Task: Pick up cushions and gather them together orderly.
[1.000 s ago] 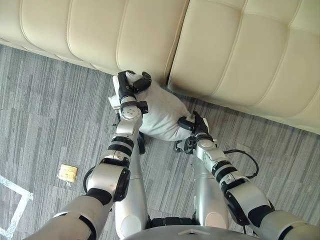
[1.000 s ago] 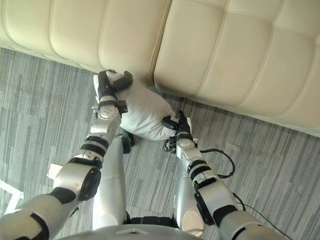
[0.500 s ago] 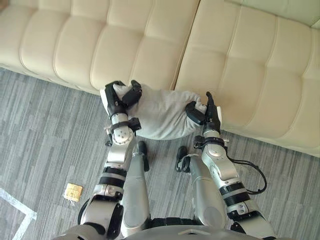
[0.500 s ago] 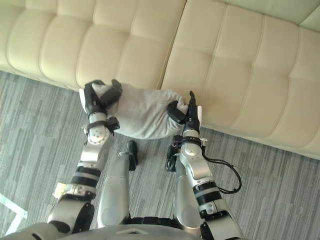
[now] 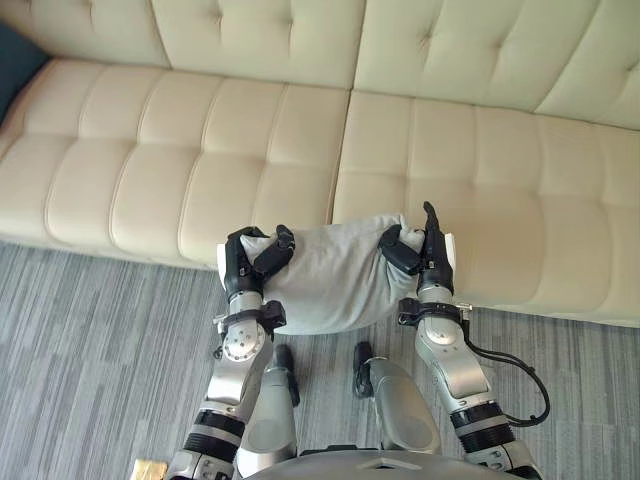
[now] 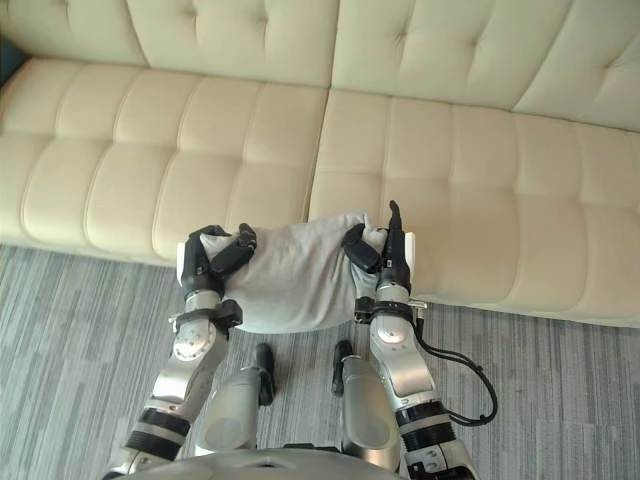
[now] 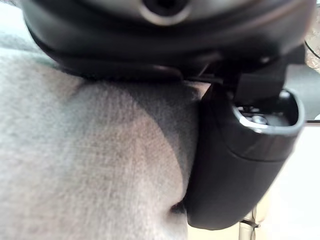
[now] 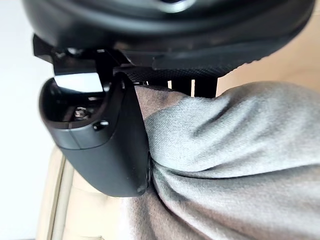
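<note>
Your L hand [image 5: 240,268] & R hand [image 5: 433,255] each clamp one end of the cushion [image 5: 335,278], prob. to carry it flat at the sofa [image 5: 150,150] front edge.

No readable text, label, number or sign on cushion [image 5: 330,285], sofa [image 5: 200,150], floor [image 5: 90,330].
</note>
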{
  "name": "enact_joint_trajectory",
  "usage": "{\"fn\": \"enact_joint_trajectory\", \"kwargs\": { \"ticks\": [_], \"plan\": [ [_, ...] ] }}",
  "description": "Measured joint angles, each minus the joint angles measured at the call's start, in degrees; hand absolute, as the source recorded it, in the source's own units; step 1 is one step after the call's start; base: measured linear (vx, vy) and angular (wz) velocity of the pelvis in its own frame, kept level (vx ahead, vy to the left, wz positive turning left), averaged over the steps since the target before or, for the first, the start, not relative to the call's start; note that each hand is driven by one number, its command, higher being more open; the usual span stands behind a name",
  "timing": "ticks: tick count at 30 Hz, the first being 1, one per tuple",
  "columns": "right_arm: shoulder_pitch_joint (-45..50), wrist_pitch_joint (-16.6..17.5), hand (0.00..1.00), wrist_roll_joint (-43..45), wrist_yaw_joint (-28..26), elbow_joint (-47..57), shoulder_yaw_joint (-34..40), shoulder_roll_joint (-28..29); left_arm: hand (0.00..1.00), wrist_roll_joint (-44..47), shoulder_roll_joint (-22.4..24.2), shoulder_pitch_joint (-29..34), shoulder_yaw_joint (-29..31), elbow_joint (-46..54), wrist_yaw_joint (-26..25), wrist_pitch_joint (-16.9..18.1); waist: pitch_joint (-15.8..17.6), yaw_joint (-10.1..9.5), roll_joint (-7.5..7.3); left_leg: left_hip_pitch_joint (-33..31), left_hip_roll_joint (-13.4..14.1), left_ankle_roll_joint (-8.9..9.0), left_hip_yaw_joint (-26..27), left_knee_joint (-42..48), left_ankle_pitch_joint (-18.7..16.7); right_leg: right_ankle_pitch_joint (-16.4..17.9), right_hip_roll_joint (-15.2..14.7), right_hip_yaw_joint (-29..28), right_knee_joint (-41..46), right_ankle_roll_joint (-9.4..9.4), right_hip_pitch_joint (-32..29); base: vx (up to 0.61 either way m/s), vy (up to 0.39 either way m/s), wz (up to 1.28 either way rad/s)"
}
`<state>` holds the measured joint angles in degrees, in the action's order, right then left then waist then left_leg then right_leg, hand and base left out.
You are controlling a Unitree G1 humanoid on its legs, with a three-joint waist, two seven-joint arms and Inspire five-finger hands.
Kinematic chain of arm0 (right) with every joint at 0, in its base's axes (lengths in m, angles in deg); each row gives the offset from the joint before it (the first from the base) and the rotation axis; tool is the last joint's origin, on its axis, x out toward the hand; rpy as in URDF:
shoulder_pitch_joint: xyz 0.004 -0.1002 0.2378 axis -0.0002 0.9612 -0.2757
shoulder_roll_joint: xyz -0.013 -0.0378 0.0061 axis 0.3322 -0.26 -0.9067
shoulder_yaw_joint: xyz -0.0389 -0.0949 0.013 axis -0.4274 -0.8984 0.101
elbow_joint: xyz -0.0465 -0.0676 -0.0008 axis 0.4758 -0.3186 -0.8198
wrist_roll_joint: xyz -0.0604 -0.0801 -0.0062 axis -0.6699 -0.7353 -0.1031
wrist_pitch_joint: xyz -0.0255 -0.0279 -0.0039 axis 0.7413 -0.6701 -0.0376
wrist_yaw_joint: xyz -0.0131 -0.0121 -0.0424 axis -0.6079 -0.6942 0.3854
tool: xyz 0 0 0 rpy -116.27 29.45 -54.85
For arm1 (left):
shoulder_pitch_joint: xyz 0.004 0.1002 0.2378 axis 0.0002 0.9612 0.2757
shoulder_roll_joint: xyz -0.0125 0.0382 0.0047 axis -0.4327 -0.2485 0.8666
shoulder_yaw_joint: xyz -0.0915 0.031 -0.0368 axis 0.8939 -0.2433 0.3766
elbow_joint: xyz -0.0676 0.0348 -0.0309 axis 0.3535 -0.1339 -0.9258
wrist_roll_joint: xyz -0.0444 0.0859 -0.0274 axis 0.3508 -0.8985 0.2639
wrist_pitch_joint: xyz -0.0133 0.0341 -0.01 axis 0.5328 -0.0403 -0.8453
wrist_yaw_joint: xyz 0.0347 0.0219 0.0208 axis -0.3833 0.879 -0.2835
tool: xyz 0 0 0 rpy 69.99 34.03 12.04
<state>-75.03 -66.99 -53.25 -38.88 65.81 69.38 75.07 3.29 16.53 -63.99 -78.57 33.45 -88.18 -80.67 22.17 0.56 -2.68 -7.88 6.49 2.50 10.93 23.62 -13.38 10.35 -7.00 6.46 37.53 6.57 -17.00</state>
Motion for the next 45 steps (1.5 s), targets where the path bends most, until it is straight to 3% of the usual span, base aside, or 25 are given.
{"fn": "enact_joint_trajectory", "kwargs": {
  "ticks": [2,3,4,5,7,8,9,10,11,12,13,15,17,19,21,22,23,25,26,27,28,33,37,40,45],
  "plan": [
    [0.69,0.0,0.0,0.0,-0.21,-0.08,0.03,-0.55,0.0,-0.01,-0.09,1.01,-1.01,0.03,0.09,0.0,-0.63,0.4,-0.17,2.46,-0.6,-0.98,0.11,0.18,-1.85,-1.61,-1.93,1.24,4.98,2.48,-0.41,0.07,0.091,-0.09],
    [0.68,0.01,0.0,0.0,-0.26,-0.08,0.19,-0.75,0.0,-0.02,-0.09,1.08,-1.39,0.21,0.13,0.0,-0.93,0.66,-0.39,3.41,-1.07,-1.47,0.0,-0.9,-1.93,-3.59,-2.77,1.43,7.76,2.21,-1.67,0.07,0.079,0.05],
    [0.71,0.05,0.0,0.01,-0.38,-0.36,0.21,-0.79,0.0,-0.03,-0.23,1.39,-1.41,0.58,0.21,0.03,-1.72,1.11,-0.82,4.15,-1.66,-2.22,-0.57,-2.51,-1.79,-3.86,-3.27,2.1,9.22,0.09,-3.45,0.13,0.043,0.06],
    [0.69,0.06,0.0,0.02,-0.56,-0.62,0.21,-0.83,0.0,-0.03,-0.35,1.48,-1.44,0.59,0.24,0.03,-2.15,1.28,-0.89,4.39,-1.7,-2.26,-0.58,-3.16,-1.76,-2.47,-3.2,2.25,8.55,-0.77,-3.47,0.12,0.023,0.0],
    [0.65,0.18,0.0,0.02,-1.44,-0.72,0.21,-1.27,0.0,-0.02,-0.77,1.48,-1.44,0.63,0.25,0.05,-2.98,1.25,-0.26,6.13,-1.62,-2.06,-0.55,-5.89,-1.44,-0.28,-1.79,2.88,-0.18,-2.34,-3.63,0.16,-0.016,-0.11],
    [0.75,0.18,0.0,0.04,-1.72,-0.98,0.19,-1.54,0.0,-0.01,-0.77,1.55,-1.45,0.63,0.26,0.05,-3.26,1.43,-0.01,7.27,-1.67,-1.07,-0.13,-6.56,-0.85,-1.02,-0.8,2.93,-5.46,-2.83,-3.44,0.31,-0.063,-0.04],
    [1.33,0.18,0.0,0.11,-2.15,-1.08,0.17,-1.72,0.0,0.0,-0.78,1.79,-1.44,0.8,0.58,0.04,-4.26,1.48,-0.48,7.76,-2.31,-0.33,-0.42,-5.69,-1.5,-5.23,-0.18,3.18,-12.98,-5.12,-2.4,0.26,-0.078,0.09],
    [1.72,0.24,0.0,0.14,-2.34,-1.14,0.19,-2.06,0.0,-0.04,-0.36,1.96,-1.45,0.84,0.74,0.08,-4.89,1.83,-0.03,7.83,-2.22,0.15,-1.14,-4.22,-2.82,-7.66,0.36,2.83,-13.86,-7.13,-2.11,0.41,-0.105,0.06],
    [2.38,0.24,0.0,0.25,-2.45,-1.21,0.18,-3.11,0.0,0.0,0.77,2.76,-1.74,0.9,1.1,0.03,-6.42,1.97,3.09,7.53,0.21,1.2,-2.33,-3.26,-3.73,-7.7,1.88,4.79,-14.14,-7.72,-1.48,0.38,-0.096,0.07],
    [3.09,0.24,0.0,0.27,-2.45,-1.2,0.22,-3.69,0.0,0.02,1.26,3.13,-1.94,0.89,1.7,0.02,-7.72,2.35,5.04,8.05,1.65,1.83,-3.25,-3.48,-3.57,-7.16,3.34,5.9,-15.84,-8.38,0.12,0.38,-0.088,0.03],
    [3.33,0.24,0.0,0.31,-2.46,-1.2,0.22,-3.88,0.0,0.02,1.39,3.16,-1.94,0.89,2.0,0.02,-8.01,2.62,5.52,8.22,2.06,2.42,-3.74,-3.34,-3.24,-6.99,3.82,6.3,-16.53,-8.64,0.89,0.38,-0.11,0.14],
    [4.82,0.24,0.0,1.33,-2.46,-0.81,0.94,-4.01,0.0,0.02,1.97,2.94,-2.02,0.85,3.28,0.03,-8.23,3.02,5.86,6.41,3.43,6.22,-4.89,5.73,0.02,-6.61,4.87,7.61,-20.21,-9.11,6.48,0.37,-0.155,0.23],
    [6.56,0.23,0.0,1.96,-2.44,1.23,1.64,-4.04,0.0,0.02,2.52,3.11,-2.3,0.86,3.89,0.08,-8.16,2.58,5.68,2.3,4.26,6.28,-5.27,16.67,3.89,-6.36,4.55,7.45,-22.21,-9.46,10.06,0.25,-0.105,0.08],
    [8.83,0.24,0.0,2.25,-2.32,5.21,2.59,-4.01,0.0,0.02,2.59,3.15,-3.39,0.88,4.39,0.72,-8.26,1.53,5.56,-3.04,5.62,5.1,-4.48,25.76,2.09,-6.19,4.11,7.35,-24.31,-9.45,13.67,0.18,-0.016,-0.08],
    [9.13,0.86,0.0,2.23,-2.25,8.09,3.53,-4.0,0.0,0.02,2.62,3.1,-3.93,0.9,4.85,0.88,-8.69,0.64,4.84,-7.06,4.51,3.02,-4.75,19.78,-0.58,-5.77,2.82,6.21,-24.92,-8.81,14.38,0.14,0.071,-0.18],
    [9.07,1.31,0.0,2.24,-2.24,8.27,3.77,-3.99,0.0,0.02,2.62,3.15,-4.13,0.89,4.9,0.85,-8.69,0.45,4.84,-7.29,3.89,3.05,-5.62,16.88,-0.65,-5.75,2.67,5.96,-24.93,-8.77,14.54,0.11,0.157,-0.28],
    [9.02,1.93,0.0,2.25,-2.23,8.3,4.32,-3.85,0.0,0.02,2.54,3.41,-4.76,0.84,4.92,0.59,-8.79,0.07,4.99,-6.23,2.47,2.89,-8.12,8.3,0.38,-5.67,2.68,5.51,-24.93,-8.26,15.16,0.08,0.149,-0.25],
    [8.98,2.25,0.0,2.23,-2.22,8.14,4.99,-3.74,0.0,0.02,2.16,4.25,-6.54,0.84,5.06,0.59,-10.34,-0.07,6.85,-3.26,2.51,3.09,-11.26,-2.94,7.6,-3.96,4.58,3.64,-25.04,-4.93,16.16,0.11,0.23,-0.32],
    [9.09,2.3,0.0,2.28,-2.22,7.5,5.11,-2.45,0.0,0.03,1.55,4.38,-6.57,0.52,5.25,0.54,-10.95,0.09,5.29,-2.59,1.44,3.13,-10.6,-3.93,7.81,-3.77,3.7,2.88,-24.84,-4.23,16.05,0.2,0.449,-0.68],
    [9.87,2.62,0.0,2.22,-2.31,7.42,5.11,-0.53,0.0,0.03,0.31,5.52,-6.58,0.82,5.28,0.58,-13.06,0.01,2.7,3.48,-3.54,-0.05,-5.49,-14.3,11.22,-4.2,-1.39,-1.7,-26.52,-1.62,15.9,0.17,0.371,-0.6],
    [9.87,2.62,0.0,2.23,-2.31,7.4,5.11,-0.59,0.0,0.03,0.29,5.52,-6.6,1.23,5.28,0.58,-13.13,0.19,2.69,3.72,-3.87,-0.11,-5.09,-15.14,11.7,-4.82,-1.59,-2.07,-27.42,-1.14,15.89,0.15,0.302,-0.58],
    [9.86,2.62,0.0,2.22,-2.26,7.02,5.21,-0.81,0.0,0.03,0.11,5.52,-8.04,1.46,5.28,0.57,-13.6,0.88,2.31,4.33,-4.02,-0.13,-5.04,-15.91,11.83,-5.61,-1.26,-2.13,-28.87,-1.33,16.74,0.05,0.027,-0.04],
    [8.38,2.66,0.0,2.19,-2.09,6.93,5.22,-0.89,0.0,-0.02,-0.41,5.58,-8.07,4.12,4.77,0.11,-15.1,0.82,1.96,9.23,-4.27,-0.13,-3.95,-24.95,15.61,-6.67,-0.81,-2.65,-31.87,-1.74,18.33,0.04,-0.006,-0.11],
    [6.27,2.66,0.0,2.13,-1.2,6.92,5.22,-0.96,0.0,-0.08,-0.18,5.27,-8.08,6.55,4.24,0.12,-15.23,0.95,1.79,9.41,-4.21,-0.12,-3.74,-26.05,16.29,-7.47,-0.58,-3.01,-32.76,-1.77,18.24,0.01,0.009,-0.06],
    [2.13,3.02,0.0,2.16,-0.53,5.85,5.19,-1.43,0.0,-0.12,-1.97,0.69,-8.05,6.6,1.83,0.15,-15.95,0.87,0.72,8.54,-4.08,-0.1,-3.58,-26.49,16.56,-8.9,-0.39,-3.43,-35.38,-1.52,18.29,0.0,0.001,-0.02]
  ]
}}
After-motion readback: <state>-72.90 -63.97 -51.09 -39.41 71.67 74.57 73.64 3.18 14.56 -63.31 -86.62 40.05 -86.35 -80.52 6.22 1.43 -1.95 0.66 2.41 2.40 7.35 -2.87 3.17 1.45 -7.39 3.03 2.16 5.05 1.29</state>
